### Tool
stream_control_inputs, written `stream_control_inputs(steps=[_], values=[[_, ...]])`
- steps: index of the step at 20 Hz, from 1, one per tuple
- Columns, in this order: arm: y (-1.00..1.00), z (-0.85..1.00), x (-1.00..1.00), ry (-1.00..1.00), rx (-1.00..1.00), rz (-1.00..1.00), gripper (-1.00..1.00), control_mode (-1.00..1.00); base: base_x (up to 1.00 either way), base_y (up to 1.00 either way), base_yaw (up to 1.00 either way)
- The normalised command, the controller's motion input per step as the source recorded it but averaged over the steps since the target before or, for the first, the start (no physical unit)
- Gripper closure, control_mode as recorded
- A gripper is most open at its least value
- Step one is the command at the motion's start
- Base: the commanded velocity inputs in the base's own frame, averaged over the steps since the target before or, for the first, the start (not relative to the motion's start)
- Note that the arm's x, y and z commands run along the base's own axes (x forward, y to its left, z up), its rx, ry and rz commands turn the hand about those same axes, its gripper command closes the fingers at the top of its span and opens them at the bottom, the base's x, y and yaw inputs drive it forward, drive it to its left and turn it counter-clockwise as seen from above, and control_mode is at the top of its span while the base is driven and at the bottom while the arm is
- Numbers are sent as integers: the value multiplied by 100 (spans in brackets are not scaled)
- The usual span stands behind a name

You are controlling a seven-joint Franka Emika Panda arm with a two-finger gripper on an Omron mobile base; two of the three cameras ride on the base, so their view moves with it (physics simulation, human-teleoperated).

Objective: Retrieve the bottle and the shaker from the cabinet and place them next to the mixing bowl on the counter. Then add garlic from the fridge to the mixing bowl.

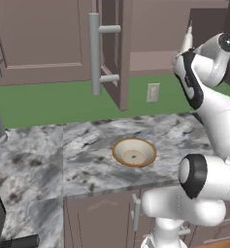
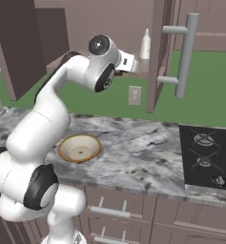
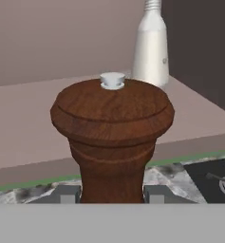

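Note:
A brown wooden shaker (image 3: 113, 128) with a small white knob stands upright between my fingertips (image 3: 66, 193), close to the hand camera. My gripper (image 3: 111, 193) is shut on its narrow lower stem, just in front of the cabinet shelf edge. Behind it, a white bottle (image 3: 152, 47) stands on the shelf (image 3: 28, 123) at the right. From the base the bottle (image 1: 188, 38) (image 2: 145, 45) shows inside the open cabinet, with my hand (image 2: 128, 62) just left of it. The tan mixing bowl (image 1: 134, 152) (image 2: 79, 147) sits on the marble counter (image 1: 87, 155), below the cabinet.
The open cabinet door (image 1: 114, 48) (image 2: 159, 52) with a long grey handle (image 2: 183, 55) juts out beside my hand. A wall outlet (image 1: 153, 92) is on the green backsplash. A black stove top (image 2: 210, 155) lies on the counter's right.

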Motion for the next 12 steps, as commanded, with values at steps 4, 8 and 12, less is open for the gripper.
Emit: stream_control_inputs(steps=[4,8,12], values=[[42,0,-100,0,-2,6,100,-100,0,0,0],[31,-11,-100,0,-3,3,100,-100,0,0,0],[18,-43,-99,1,-4,1,100,-100,0,0,0]])
